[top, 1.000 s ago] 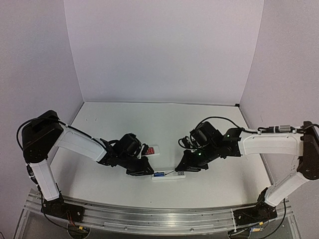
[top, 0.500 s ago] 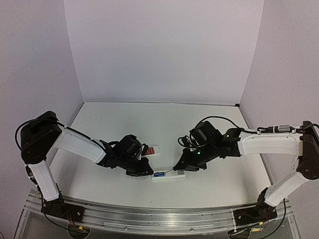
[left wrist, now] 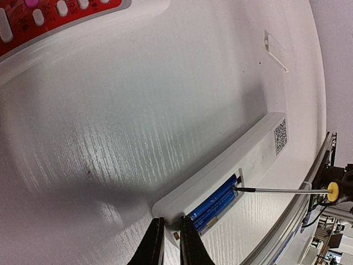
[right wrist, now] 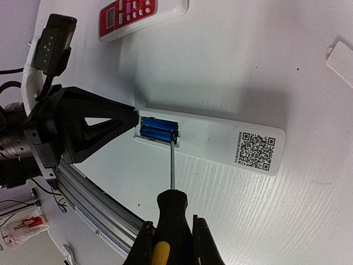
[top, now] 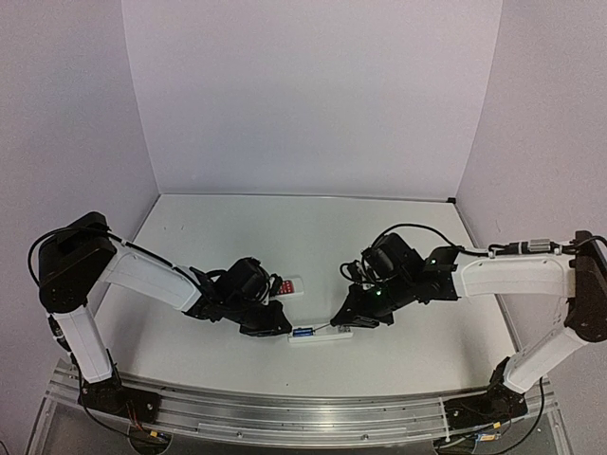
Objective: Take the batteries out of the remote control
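Room: plain pale walls (top: 313,95) close in the back and both sides.
Surface: a white surface (top: 285,237), with a metal rail (top: 285,415) along its near edge.
Remote control: the remote control (right wrist: 220,141) lies flat near the middle of the near edge. Its back is up, showing the QR-code sticker, and its battery bay is uncovered.
Batteries: the batteries (right wrist: 157,130), both blue, sit side by side in the bay at the remote's left end.
Other items: a red-faced remote (top: 287,286) lies just behind the left hand. A small flat white piece (right wrist: 342,61) lies apart, behind the QR end.
Left arm: reaches low and inward from the left.
Left hand: the left hand (left wrist: 170,232) has its fingers drawn almost together, with nothing seen between them. The tips meet the end of the remote nearest the bay.
Right arm: reaches low and inward from the right, wrist angled down.
Right hand: the right hand (right wrist: 172,237) is clamped on the black-and-yellow handle of a screwdriver (right wrist: 172,212).
Tool tip: the thin shaft slants down to the bay, and its tip rests at the inner end of the batteries.
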Motion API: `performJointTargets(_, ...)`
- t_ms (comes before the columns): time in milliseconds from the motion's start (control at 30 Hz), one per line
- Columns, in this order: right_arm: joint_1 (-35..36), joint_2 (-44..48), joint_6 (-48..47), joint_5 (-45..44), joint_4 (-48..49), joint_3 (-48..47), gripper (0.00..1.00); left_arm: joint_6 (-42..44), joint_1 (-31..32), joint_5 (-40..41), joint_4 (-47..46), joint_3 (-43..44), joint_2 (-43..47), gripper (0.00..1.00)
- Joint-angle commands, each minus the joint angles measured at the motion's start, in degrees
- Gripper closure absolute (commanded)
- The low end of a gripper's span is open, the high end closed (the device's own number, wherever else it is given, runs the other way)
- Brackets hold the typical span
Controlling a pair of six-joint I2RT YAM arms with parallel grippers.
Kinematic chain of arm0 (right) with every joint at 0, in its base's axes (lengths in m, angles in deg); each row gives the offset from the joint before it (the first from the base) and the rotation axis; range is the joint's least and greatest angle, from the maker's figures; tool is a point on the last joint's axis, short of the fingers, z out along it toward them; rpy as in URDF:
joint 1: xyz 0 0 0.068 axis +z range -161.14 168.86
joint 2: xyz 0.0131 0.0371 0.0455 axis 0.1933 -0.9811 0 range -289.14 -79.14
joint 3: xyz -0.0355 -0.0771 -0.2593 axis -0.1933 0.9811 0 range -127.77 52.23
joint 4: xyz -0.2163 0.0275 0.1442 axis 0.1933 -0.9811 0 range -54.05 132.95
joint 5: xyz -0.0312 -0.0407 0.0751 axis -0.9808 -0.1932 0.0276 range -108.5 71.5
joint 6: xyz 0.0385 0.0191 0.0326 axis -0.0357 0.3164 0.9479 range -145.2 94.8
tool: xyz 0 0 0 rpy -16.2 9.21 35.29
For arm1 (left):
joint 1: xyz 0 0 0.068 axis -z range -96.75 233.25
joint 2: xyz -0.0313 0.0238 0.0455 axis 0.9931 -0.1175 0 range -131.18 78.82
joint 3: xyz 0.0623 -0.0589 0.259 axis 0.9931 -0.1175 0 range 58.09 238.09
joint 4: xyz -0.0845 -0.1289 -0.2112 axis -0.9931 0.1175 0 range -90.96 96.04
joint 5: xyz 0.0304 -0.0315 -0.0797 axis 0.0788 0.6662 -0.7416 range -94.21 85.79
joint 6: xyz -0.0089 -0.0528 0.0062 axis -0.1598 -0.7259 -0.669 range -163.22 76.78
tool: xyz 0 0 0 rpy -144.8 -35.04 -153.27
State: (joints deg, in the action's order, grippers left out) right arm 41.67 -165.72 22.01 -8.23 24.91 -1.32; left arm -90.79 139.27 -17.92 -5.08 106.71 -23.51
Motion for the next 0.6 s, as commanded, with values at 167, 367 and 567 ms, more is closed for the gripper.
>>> performJointTargets(167, 0.23, 0.29, 1.85, -2.02, -0.24, 1.28, 1.00, 0.86, 0.95, -0.03, 1.69, -0.81, 0.73, 0.90)
performJointTargets(367, 0.20, 0.65, 2.02, -1.98, -0.25, 2.01, 1.00, 0.77, 0.95, 0.08, 1.69, -0.85, 0.63, 0.90)
performJointTargets(567, 0.24, -0.94, 2.33, 1.21, -0.17, 1.15, 1.00, 0.77, 1.02, 0.17, 1.69, -0.48, 0.46, 0.90)
